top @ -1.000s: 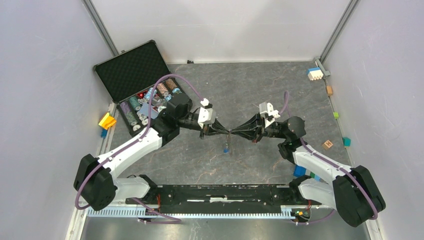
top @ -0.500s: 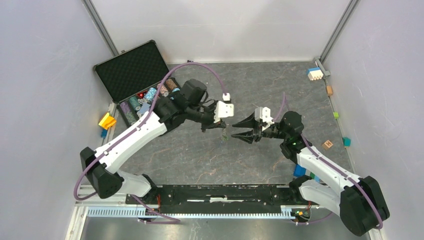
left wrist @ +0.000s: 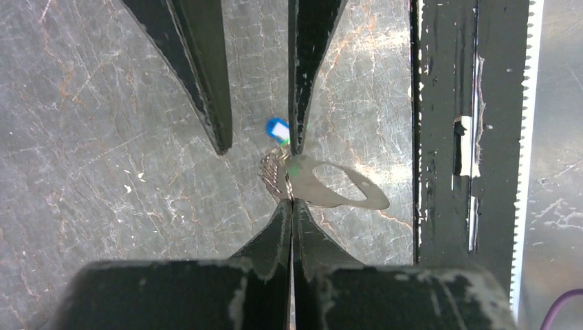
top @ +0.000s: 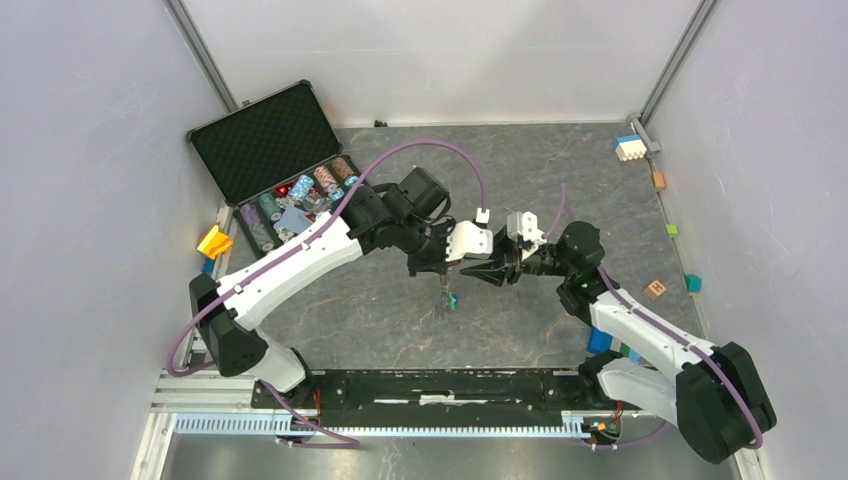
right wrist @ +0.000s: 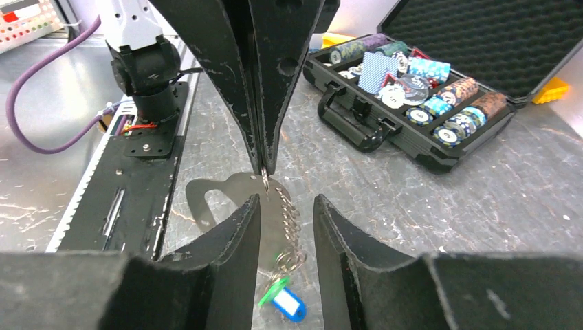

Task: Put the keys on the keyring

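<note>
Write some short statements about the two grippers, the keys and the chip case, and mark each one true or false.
1. The left gripper is shut on the keyring. True.
2. The right gripper is shut. False: its jaws stand open, one on each side of the hanging keyring.
3. The blue-tagged key lies inside the chip case. False: it hangs from the keyring, below the left gripper.
4. The chip case has its lid open. True.
</note>
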Tool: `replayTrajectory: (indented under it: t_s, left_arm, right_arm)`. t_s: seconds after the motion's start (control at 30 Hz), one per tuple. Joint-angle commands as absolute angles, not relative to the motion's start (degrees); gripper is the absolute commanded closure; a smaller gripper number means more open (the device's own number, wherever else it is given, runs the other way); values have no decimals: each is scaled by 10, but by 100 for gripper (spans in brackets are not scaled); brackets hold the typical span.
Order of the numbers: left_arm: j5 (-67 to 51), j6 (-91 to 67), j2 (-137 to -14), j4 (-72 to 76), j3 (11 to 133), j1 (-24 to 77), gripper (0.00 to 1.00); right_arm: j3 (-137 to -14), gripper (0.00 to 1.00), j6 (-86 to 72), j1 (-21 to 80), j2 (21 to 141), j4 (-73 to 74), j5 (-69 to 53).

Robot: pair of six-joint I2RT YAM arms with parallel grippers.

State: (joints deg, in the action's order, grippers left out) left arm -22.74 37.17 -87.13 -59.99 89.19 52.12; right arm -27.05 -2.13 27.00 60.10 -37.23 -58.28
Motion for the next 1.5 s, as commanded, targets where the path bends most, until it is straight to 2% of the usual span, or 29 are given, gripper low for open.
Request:
replayTrajectory:
  t_s: [0.0, 0.13, 0.33, 0.63, 0.87, 1.1, 1.13, 1.33, 1.47]
  left_arm:
    - [-222, 363, -877, -604, 929, 531, 98]
    - [-231, 359, -885, -603, 935, 532, 98]
    - [-240, 360, -891, -604, 937, 533, 98]
    - [-249, 362, -892, -603, 939, 534, 98]
    - [-251, 364, -893, -603, 937, 534, 98]
    - [-257, 365, -885, -599, 932, 534, 98]
    - [-255, 365, -880, -594, 926, 533, 97]
    - [-260, 371, -829, -537, 861, 515, 69]
    - [-280, 369, -805, -514, 831, 493, 61]
  right_arm:
    - [-276, 61, -59, 278, 618, -423, -611]
    - [-275, 65, -70, 286, 628, -435, -617]
    - [-275, 78, -70, 293, 630, -435, -614]
    - [-280, 81, -49, 302, 642, -411, -605]
    - [-282, 99, -44, 305, 642, -404, -597]
    - [-292, 100, -20, 305, 637, -374, -577]
    - [-292, 100, -21, 305, 634, -374, -573]
    - [-295, 100, -30, 303, 609, -378, -559]
    - [-301, 100, -32, 297, 600, -369, -553]
